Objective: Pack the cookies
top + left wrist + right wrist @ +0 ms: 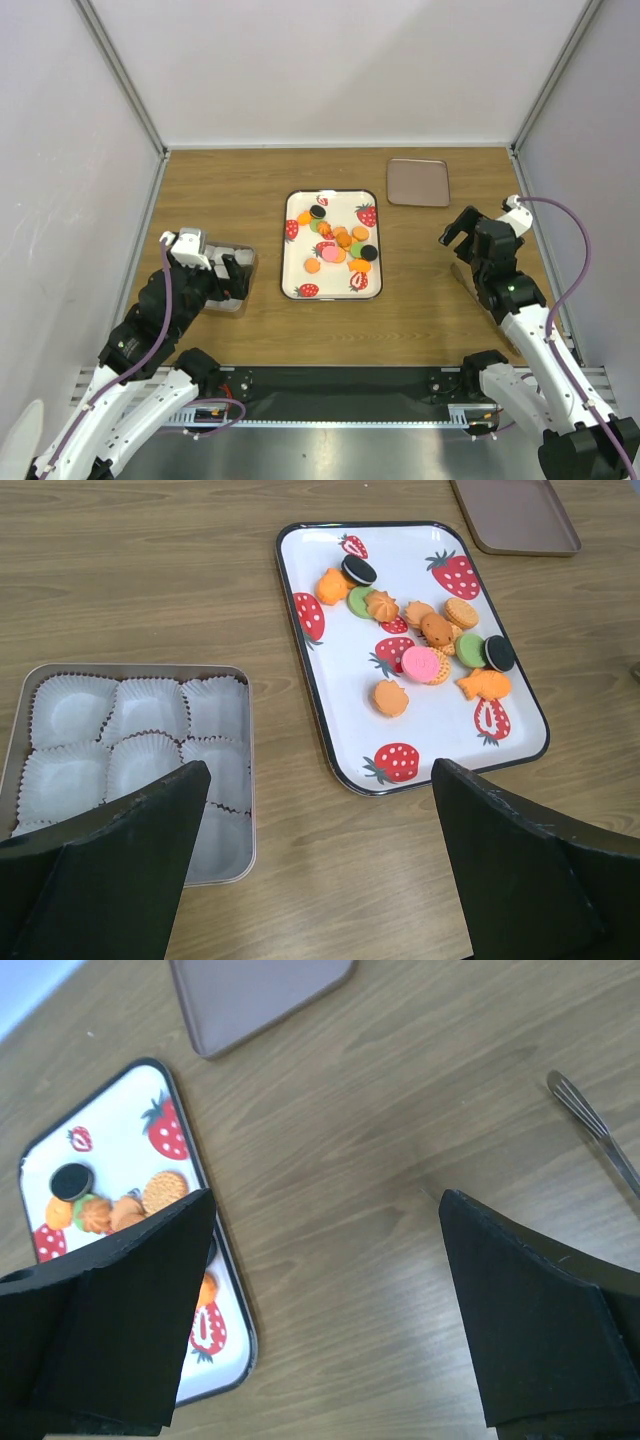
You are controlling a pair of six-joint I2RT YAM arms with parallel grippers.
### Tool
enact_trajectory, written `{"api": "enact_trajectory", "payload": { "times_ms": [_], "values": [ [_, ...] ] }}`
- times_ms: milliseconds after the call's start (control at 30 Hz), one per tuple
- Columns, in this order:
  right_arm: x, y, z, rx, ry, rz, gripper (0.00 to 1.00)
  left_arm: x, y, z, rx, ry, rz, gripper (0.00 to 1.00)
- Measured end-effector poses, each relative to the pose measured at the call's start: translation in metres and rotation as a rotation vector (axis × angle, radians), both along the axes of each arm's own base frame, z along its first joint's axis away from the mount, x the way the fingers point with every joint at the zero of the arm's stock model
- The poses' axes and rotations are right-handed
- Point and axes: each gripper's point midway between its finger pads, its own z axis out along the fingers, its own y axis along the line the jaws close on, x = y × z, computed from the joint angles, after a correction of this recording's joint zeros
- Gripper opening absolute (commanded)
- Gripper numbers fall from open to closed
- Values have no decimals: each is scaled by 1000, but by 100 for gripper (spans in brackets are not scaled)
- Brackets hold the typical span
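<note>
Lying in a loose heap on the strawberry-print tray [300,272] at the middle of the table, the cookies [338,242] are mostly orange, with pink, green and black ones among them. The left gripper [238,280] hangs over a tin [250,780], jaws spread wide and holding nothing. From overhead it half covers the tin, and the left wrist view best shows the white paper cups [140,710] lining it. The right gripper [456,228], equally wide and holding nothing, hangs over the wood right of the tray. Its wrist view alone clearly shows a metal utensil [590,1125] on the table. A brown lid [417,182] lies beyond.
</note>
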Motion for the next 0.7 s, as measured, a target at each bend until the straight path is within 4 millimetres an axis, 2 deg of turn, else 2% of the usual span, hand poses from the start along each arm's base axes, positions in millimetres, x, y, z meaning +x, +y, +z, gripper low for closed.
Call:
{"api": "enact_trajectory", "payload": {
  "times_ms": [200, 400, 500, 700],
  "values": [
    [-6, -6, -1, -23, 62, -21, 100, 0, 0, 0, 0, 1, 1, 100],
    [2, -13, 8, -39, 127, -47, 100, 0, 0, -2, 0, 2, -1, 100],
    [7, -22, -1, -48, 198, -75, 100, -1, 0, -1, -4, -2, -2, 100],
    [3, -47, -41, -61, 377, -124, 99, -4, 1, 1, -21, -18, -2, 100]
  ]
}}
